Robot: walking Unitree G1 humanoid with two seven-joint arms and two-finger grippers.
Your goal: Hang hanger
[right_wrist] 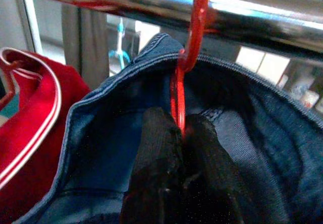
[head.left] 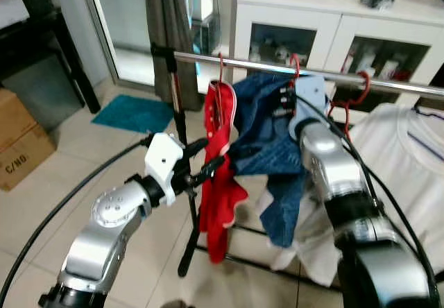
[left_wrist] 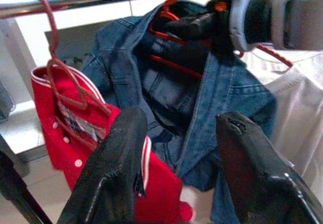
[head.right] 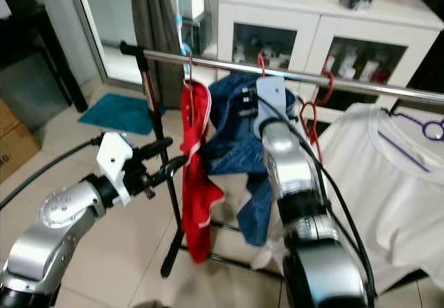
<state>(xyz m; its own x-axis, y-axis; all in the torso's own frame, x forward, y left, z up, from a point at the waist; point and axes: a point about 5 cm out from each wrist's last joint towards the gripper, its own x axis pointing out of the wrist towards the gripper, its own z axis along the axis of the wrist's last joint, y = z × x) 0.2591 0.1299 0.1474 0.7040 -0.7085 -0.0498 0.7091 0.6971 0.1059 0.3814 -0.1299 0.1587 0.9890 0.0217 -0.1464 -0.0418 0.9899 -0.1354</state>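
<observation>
presently, right gripper (right_wrist: pixel 179 133) fingers pinch red hanger (right_wrist: pixel 192 37) hooked over rail (right_wrist: pixel 126 2); left gripper (left_wrist: pixel 176 148) fingers spread; box (head.left: pixel 17 138) reads "c/no."

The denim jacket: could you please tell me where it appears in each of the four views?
Left eye view: denim jacket, centre, under the steel rail.
Right eye view: centre, beside the red shirt.
Left wrist view: centre, beyond the left gripper.
Right wrist view: around the right gripper.
Shared landmark: the steel rail.
</observation>
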